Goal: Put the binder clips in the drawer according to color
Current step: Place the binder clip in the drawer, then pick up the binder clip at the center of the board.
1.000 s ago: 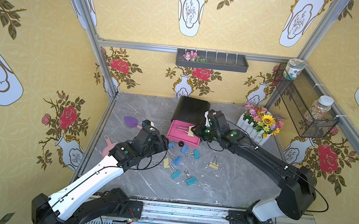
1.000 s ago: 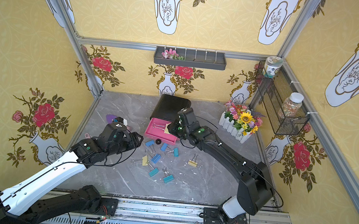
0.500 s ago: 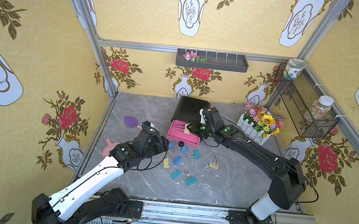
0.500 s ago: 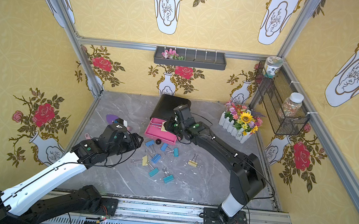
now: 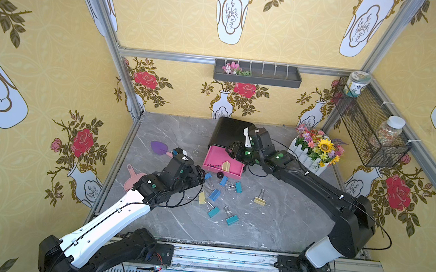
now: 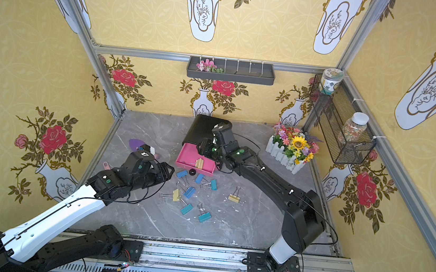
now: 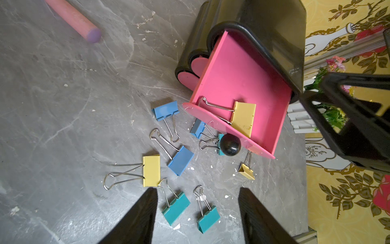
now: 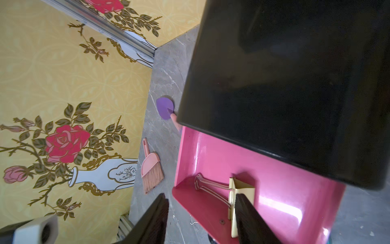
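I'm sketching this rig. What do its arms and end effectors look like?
Left arm: long white link, black joints. Right arm: mostly black, white near its base. Both carry green dots and thin black cables. The left end effector and right end effector have black tapered fingers.

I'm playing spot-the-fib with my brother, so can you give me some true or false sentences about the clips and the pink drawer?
1. A yellow clip lies inside the open pink drawer. True.
2. Three yellow clips are outside the drawer. False: only two yellow clips are outside, lying on the table.
3. The left fingers are squeezed shut. False: they are open and empty.
4. All three teal clips lie on the table. True.
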You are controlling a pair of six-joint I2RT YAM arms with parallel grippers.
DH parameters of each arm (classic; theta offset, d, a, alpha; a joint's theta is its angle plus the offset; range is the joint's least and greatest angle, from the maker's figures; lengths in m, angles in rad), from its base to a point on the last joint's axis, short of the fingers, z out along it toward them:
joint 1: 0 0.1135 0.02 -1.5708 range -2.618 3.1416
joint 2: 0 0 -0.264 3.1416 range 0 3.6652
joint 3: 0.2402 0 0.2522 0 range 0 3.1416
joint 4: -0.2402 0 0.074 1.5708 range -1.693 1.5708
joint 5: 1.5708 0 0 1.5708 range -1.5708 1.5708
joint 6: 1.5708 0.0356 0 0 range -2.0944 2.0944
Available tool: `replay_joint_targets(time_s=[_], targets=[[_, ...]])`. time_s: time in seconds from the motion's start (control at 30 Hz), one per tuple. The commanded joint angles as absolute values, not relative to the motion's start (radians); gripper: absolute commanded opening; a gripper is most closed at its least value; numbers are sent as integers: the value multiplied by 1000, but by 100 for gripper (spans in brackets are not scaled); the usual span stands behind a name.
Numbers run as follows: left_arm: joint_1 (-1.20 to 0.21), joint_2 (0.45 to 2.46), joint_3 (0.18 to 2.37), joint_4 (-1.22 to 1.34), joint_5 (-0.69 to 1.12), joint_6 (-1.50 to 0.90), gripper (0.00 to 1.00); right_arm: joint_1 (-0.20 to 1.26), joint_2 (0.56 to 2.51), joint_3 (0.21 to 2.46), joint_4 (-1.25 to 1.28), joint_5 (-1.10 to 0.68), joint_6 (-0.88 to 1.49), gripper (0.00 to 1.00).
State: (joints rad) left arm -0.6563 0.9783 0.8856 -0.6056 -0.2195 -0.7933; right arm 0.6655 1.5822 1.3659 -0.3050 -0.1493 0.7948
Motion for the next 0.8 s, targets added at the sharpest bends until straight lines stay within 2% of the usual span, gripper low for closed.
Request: replay_joint_targets(time_s=[0.0,0.2,0.37,0.47,0.6,0.77], targets=[[-655,986,889,-591,-217,-787,67,682,1510,1350,-339,-83,733,60],[-653,1004,898,-578,-213,-779,67,745,1355,1271,-510,79,664,71],[-653,1008,897,-563,-204,-781,67,719,1212,1067,-595,175,747,79],[-653,1006,894,-565,-204,-784,67,695,1148,942,-627,230,815,88],[-653,996,884,-560,-201,-787,67,630,1168,837,-615,228,867,91],[-653,993,880,-561,-200,-793,67,597,1310,847,-588,230,917,92]])
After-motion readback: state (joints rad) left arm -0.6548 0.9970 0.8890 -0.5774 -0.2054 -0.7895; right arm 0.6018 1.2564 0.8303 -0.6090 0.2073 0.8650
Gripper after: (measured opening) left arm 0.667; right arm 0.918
